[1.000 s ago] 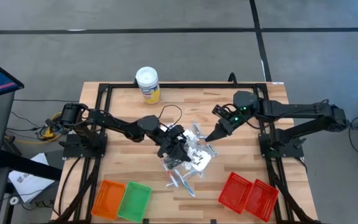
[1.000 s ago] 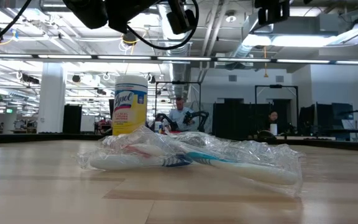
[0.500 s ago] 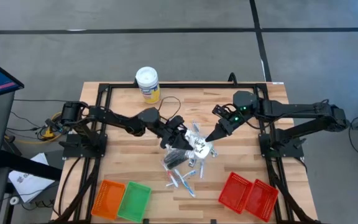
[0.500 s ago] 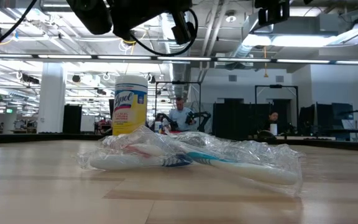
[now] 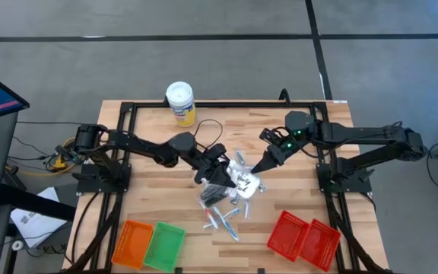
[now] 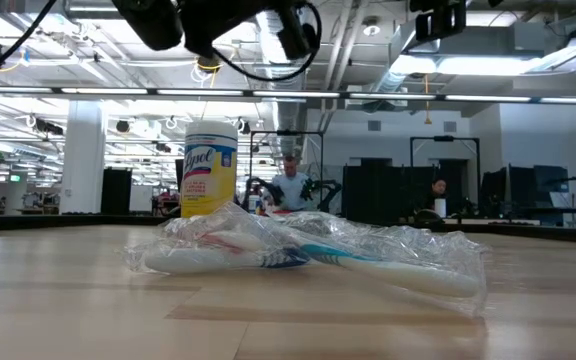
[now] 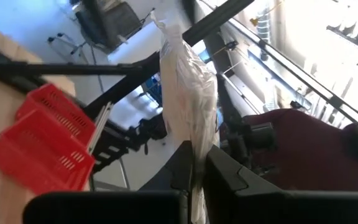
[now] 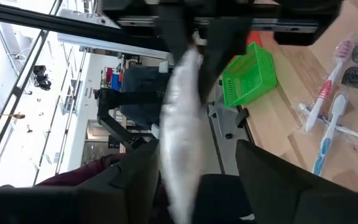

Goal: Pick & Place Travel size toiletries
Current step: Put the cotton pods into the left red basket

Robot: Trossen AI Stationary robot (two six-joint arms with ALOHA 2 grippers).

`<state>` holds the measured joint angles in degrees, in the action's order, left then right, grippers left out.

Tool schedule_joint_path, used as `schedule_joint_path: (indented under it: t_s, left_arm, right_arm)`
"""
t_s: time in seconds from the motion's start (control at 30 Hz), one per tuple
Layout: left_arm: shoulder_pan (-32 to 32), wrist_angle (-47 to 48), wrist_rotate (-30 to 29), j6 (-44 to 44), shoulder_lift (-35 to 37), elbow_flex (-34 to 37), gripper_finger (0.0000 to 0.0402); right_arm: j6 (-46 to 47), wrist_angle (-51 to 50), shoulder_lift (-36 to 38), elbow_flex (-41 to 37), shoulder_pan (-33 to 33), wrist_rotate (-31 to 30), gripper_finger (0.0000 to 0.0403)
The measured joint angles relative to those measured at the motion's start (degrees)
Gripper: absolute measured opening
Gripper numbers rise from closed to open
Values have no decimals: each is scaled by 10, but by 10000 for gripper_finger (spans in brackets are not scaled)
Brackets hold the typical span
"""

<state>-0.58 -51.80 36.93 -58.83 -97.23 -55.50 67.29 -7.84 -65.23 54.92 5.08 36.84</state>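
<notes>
My left gripper (image 5: 230,176) is over the middle of the table, shut on a slim wrapped packet in clear, silvery film (image 5: 243,181). The packet reaches toward my right gripper (image 5: 255,169), which is open. In the right wrist view its two fingers (image 8: 143,177) stand on either side of the packet's free end (image 8: 180,155); I cannot tell whether they touch it. A pile of small toiletries (image 5: 217,195) lies on the table below, with wrapped toothbrushes (image 5: 223,221) nearer the front edge. My left gripper pinches one end of the wrapped packet (image 7: 194,158) between its two fingers; the right wrist view shows this held end (image 8: 188,59) too. The fingers come roughly level from the table's left, along the packet. The packet sticks out beyond them, lifted clear of the table.
A white-lidded yellow canister (image 5: 180,103) stands at the far edge. Orange (image 5: 131,242) and green (image 5: 164,245) baskets sit at the front left, two red baskets (image 5: 303,236) at the front right. The low view shows wrapped toothbrushes (image 6: 308,255) up close.
My left gripper has gone up and toward the table's far edge, above the pile and toward my right gripper. It has shifted the wrapped packet a little, already clear of the table. The right arm has kept still.
</notes>
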Motion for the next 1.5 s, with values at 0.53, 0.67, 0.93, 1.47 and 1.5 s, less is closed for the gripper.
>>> schedule_joint_path:
  t_s: [0.53,0.67,0.93,1.47,1.5]
  left_arm:
    - [3,92,-7,23,0,-17,10]
    - [-4,90,-12,30,0,-17,10]
    - [14,87,6,32,0,-41,10]
    - [-6,110,-10,61,0,-49,10]
    - [-6,110,-10,61,0,-49,10]
  right_arm:
    - [-4,7,-5,0,-2,-7,167]
    - [-4,7,-5,0,-2,-7,167]
    - [-4,6,-5,0,-2,-7,175]
    - [-4,6,-5,0,-2,-7,181]
    - [-4,6,-5,0,-2,-7,179]
